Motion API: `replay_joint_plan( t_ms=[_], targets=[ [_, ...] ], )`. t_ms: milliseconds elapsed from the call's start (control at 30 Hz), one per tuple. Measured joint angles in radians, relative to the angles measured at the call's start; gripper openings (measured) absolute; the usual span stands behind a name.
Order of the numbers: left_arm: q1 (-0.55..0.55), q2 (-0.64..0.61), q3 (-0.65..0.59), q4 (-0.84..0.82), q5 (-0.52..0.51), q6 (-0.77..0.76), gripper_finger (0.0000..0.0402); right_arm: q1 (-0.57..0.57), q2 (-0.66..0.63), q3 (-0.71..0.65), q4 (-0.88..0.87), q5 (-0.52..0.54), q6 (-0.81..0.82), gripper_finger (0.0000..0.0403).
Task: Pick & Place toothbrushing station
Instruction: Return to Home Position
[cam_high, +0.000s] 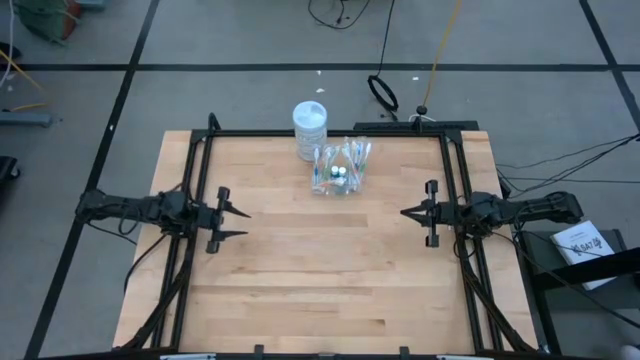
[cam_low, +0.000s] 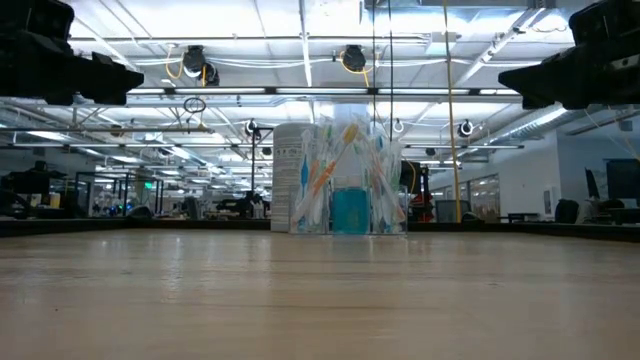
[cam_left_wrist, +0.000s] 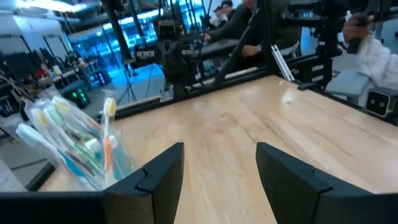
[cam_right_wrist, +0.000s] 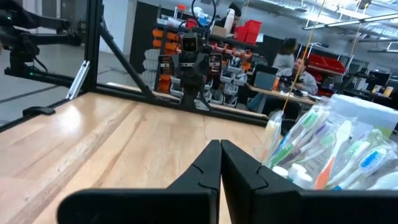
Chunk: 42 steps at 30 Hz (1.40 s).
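Observation:
The toothbrushing station (cam_high: 340, 168), a clear plastic holder full of coloured toothbrushes, stands on its base near the table's far edge, just right of a white lidded jar (cam_high: 309, 128). It also shows in the low view (cam_low: 350, 180), the left wrist view (cam_left_wrist: 68, 143) and the right wrist view (cam_right_wrist: 339, 149). My left gripper (cam_high: 240, 222) is open and empty above the table's left side. My right gripper (cam_high: 404, 213) is shut and empty above the right side. Both are well short of the station.
A black frame (cam_high: 330, 132) runs round the table's far, left and right sides. The wooden top (cam_high: 320, 270) lies bare between the grippers and toward the near edge. People sit at desks in the room beyond the table (cam_right_wrist: 292, 62).

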Motion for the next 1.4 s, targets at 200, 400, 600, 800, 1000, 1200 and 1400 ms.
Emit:
replay_joint_plan(
  t_ms=[200, 400, 600, 800, 1000, 1200, 1400],
  targets=[
    [0.000, 0.000, -0.051, 0.098, 0.050, 0.054, 0.0207, 0.000, 0.000, 0.000, -0.003, 0.000, 0.000, 0.0002],
    [0.000, 0.003, -0.049, 0.096, 0.050, 0.068, 0.0207, 0.000, 0.000, 0.000, -0.003, 0.000, 0.000, 0.0002],
    [0.000, 0.003, -0.049, 0.096, 0.050, 0.122, 0.0207, 0.000, 0.000, 0.000, -0.003, 0.000, -0.004, 0.0002],
    [0.000, 0.003, -0.048, 0.097, 0.049, 0.078, 0.0207, 0.000, 0.000, -0.001, -0.001, 0.000, -0.007, 0.0002],
    [0.000, 0.003, -0.048, 0.097, 0.049, 0.076, 0.0207, 0.000, 0.000, -0.001, -0.001, 0.003, 0.001, 0.0002],
    [0.000, 0.003, -0.048, 0.097, 0.049, 0.076, 0.0207, 0.000, 0.000, -0.001, -0.001, 0.002, -0.007, 0.0002],
    [0.000, 0.003, -0.048, 0.097, 0.049, 0.077, 0.0207, 0.000, 0.000, -0.001, -0.001, 0.002, -0.007, 0.0002]
  ],
)
